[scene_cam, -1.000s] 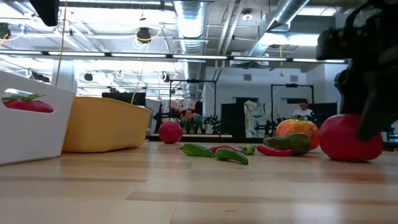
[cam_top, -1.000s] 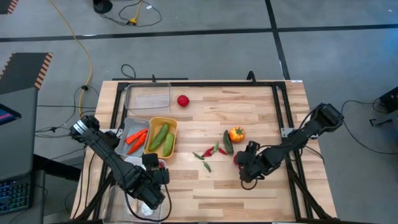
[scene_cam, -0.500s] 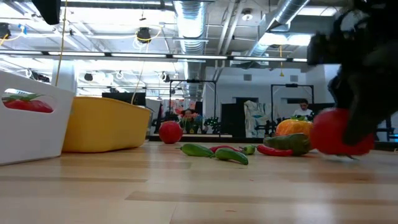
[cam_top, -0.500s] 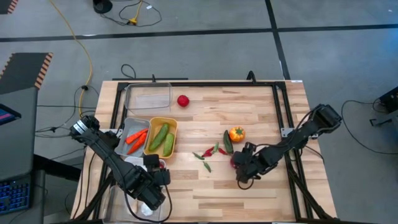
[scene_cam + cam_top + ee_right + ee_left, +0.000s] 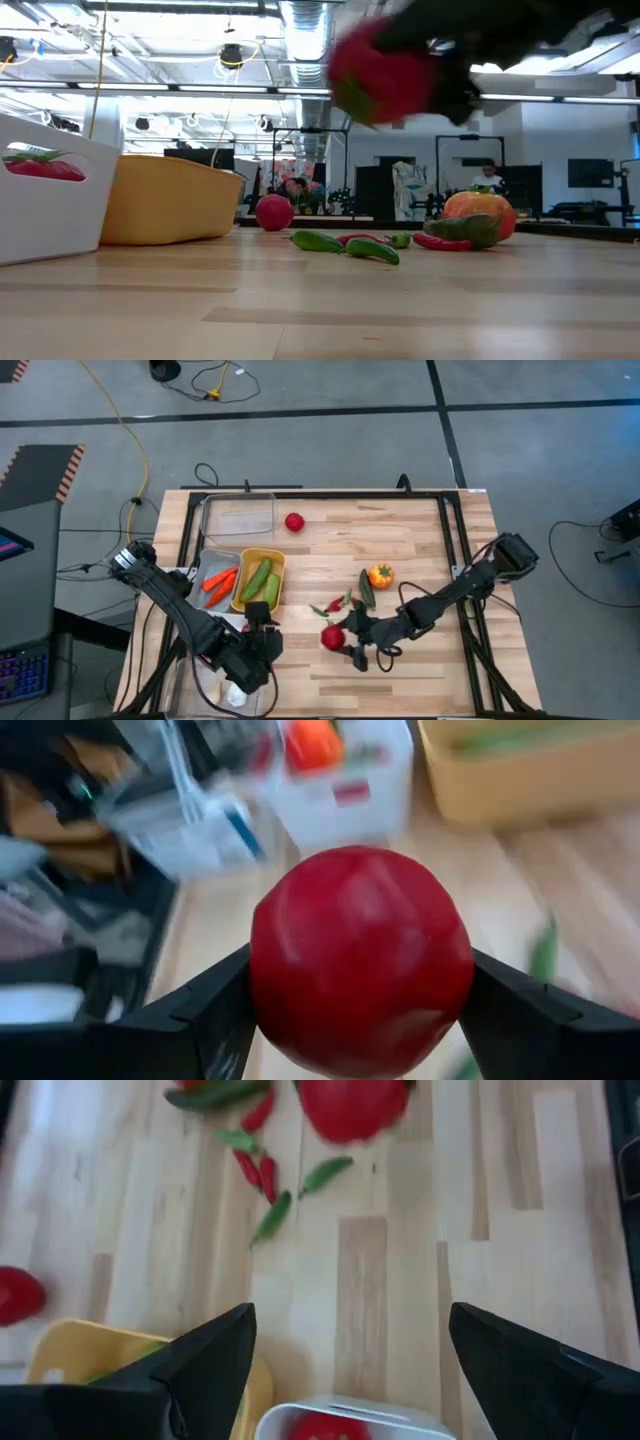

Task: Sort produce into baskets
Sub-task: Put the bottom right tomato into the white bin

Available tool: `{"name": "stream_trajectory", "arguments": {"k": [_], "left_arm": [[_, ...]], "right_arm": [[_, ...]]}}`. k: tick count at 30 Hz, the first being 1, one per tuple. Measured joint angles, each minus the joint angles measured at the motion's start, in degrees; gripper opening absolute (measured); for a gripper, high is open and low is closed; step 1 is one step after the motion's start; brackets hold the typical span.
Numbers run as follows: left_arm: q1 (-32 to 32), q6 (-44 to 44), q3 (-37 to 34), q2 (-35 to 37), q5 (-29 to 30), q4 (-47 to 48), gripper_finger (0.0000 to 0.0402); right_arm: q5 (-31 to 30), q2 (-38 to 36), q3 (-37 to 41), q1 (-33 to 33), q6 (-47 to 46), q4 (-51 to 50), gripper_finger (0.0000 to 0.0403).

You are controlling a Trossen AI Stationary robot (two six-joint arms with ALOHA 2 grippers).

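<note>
Gripping a red tomato [image 5: 360, 960] between its two fingers [image 5: 215, 1020], your right gripper [image 5: 340, 637] is out over the middle of the table [image 5: 400, 670], and the low view shows the tomato lifted clear of the wood, well above the other produce. Your left gripper [image 5: 350, 1370] hangs at the near left corner with its fingers spread and nothing between them, just above the white basket [image 5: 350, 1418], where another tomato [image 5: 322, 1427] already lies. Look just beyond the held tomato and you see a loose cluster on the table: small red and green chillies [image 5: 333, 612], a dark green cucumber [image 5: 367, 589] and an orange-yellow pepper [image 5: 380, 574] touching or nearly touching it. One more tomato [image 5: 294, 522] sits alone near the far edge, beside the clear basket [image 5: 238, 517], in which you can make out no produce. The yellow basket [image 5: 261, 580] holds two cucumbers [image 5: 262, 582] side by side, and the grey basket [image 5: 214, 581] to its left holds carrots [image 5: 219, 584]. At the near left corner, partly hidden under your left arm, something white [image 5: 233, 695] lies in another clear tray; you cannot tell what it is from here.
</note>
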State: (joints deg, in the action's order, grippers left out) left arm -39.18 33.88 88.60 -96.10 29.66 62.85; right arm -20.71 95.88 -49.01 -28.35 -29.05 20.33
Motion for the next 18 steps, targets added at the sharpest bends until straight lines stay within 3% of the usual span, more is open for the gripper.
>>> {"name": "stream_trajectory", "arguments": {"k": [4,8,18], "left_arm": [[-0.04,-0.25,0.0,3.39,2.75,0.79,0.0313],[-0.15,0.02,0.0,6.58,4.39,1.28,0.0311],[-0.17,0.37,0.0,9.61,5.28,4.33,0.0311]], "right_arm": [[1.32,5.51,-2.67,2.58,3.96,7.94,0.0317],[1.36,12.31,-9.44,5.33,4.31,9.23,0.0317],[9.86,29.86,-34.66,9.79,12.45,9.09,0.0317]]}}
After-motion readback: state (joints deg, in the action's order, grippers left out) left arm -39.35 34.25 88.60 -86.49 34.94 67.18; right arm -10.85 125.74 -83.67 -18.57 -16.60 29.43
